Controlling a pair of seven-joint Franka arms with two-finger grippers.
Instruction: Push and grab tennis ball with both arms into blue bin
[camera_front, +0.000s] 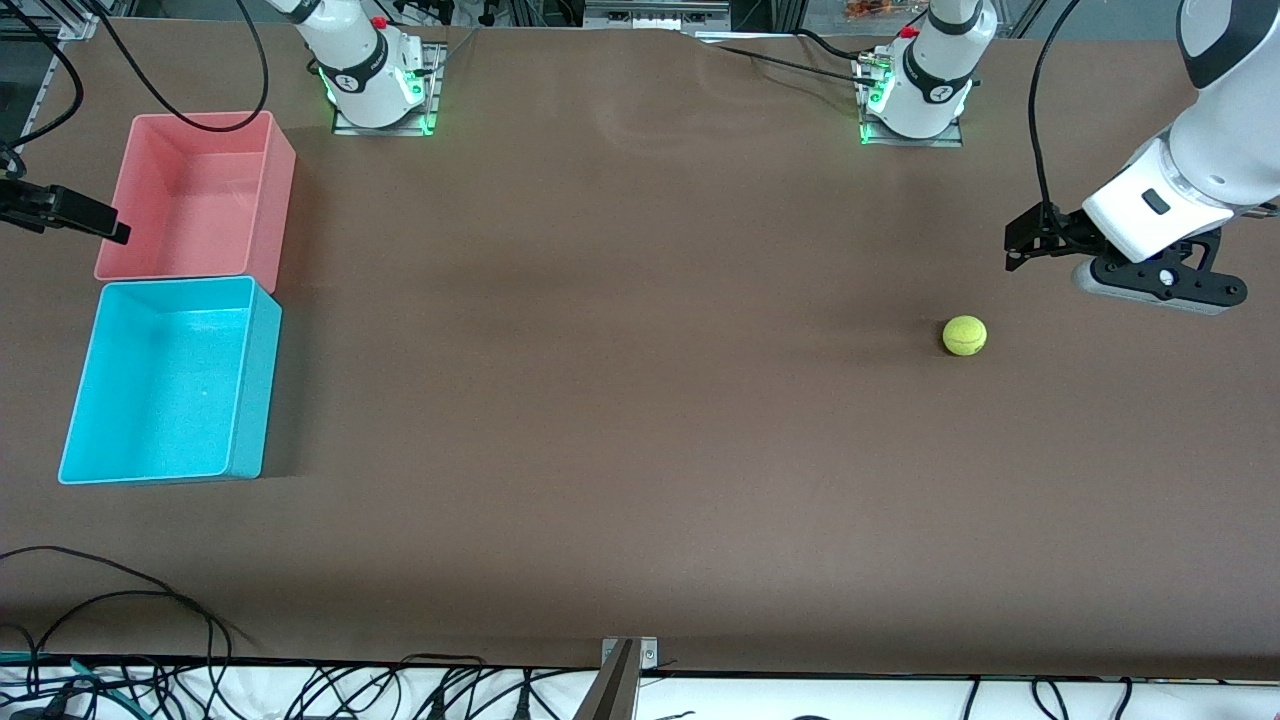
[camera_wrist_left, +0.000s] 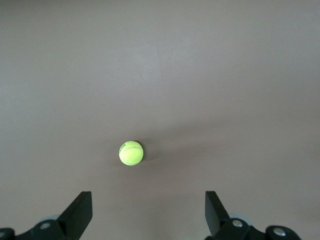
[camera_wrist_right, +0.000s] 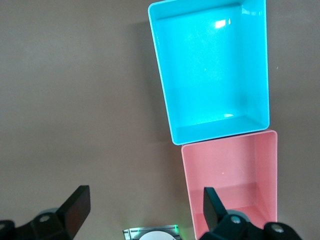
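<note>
The yellow-green tennis ball (camera_front: 964, 335) (camera_wrist_left: 131, 153) rests on the brown table toward the left arm's end. My left gripper (camera_front: 1015, 245) (camera_wrist_left: 148, 200) hangs open above the table beside the ball, nothing between its fingers and the ball clear of them. The blue bin (camera_front: 255, 380) (camera_wrist_right: 210, 135) stands empty at the right arm's end, nearer the front camera than the pink bin. My right gripper (camera_front: 110, 228) (camera_wrist_right: 145, 197) is open and empty, up in the air by the pink bin's outer wall.
A pink bin (camera_front: 272, 200) (camera_wrist_right: 227, 141) of the same size touches the blue bin and is empty. The two arm bases (camera_front: 380, 85) (camera_front: 915, 95) glow green at the table's edge farthest from the front camera. Cables lie along the nearest edge (camera_front: 150, 640).
</note>
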